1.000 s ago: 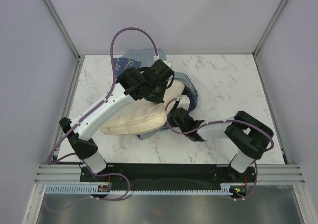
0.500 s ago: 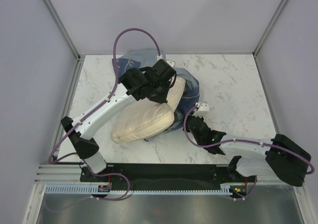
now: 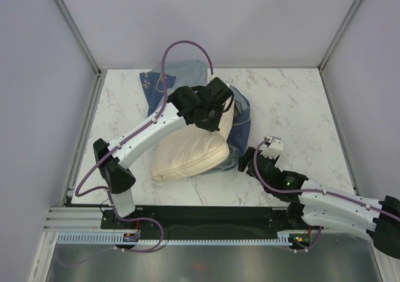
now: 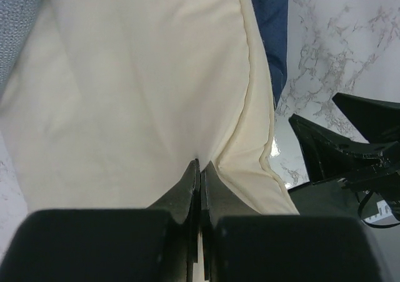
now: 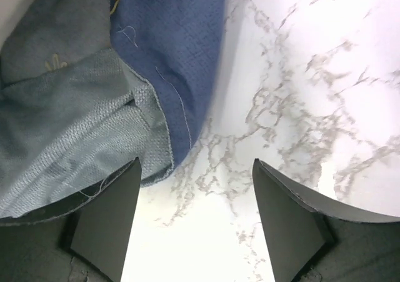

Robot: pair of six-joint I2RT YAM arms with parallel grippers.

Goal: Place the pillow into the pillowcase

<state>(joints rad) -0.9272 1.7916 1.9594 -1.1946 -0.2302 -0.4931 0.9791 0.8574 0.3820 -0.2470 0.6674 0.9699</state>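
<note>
Nearest the bases, the right gripper [image 5: 195, 166] hangs low over the marble table [image 3: 300, 100], its jaws spread wide and holding nothing. The loose hem of the pillowcase [image 5: 75, 119] reaches in between them, just inside the left-hand jaw as the wrist camera sees it. Bare marble fills the rest of the gap. Beyond the jaw tips, the cloth's dark blue outer face folds over its paler grey-blue lining.

Farther in, the pillow [image 3: 187, 157] hangs slantwise over the table with its near end uncovered. The left gripper [image 4: 200, 166] holds up its far part, jaws pressed together on a pinch of the cream fabric, which puckers at the tips. Right of these jaws a strip of blue cloth borders the pillow's seam, and grey-blue lining shows at the far left. Beyond them, the rest of the pillowcase lies crumpled toward the table's far edge.
</note>
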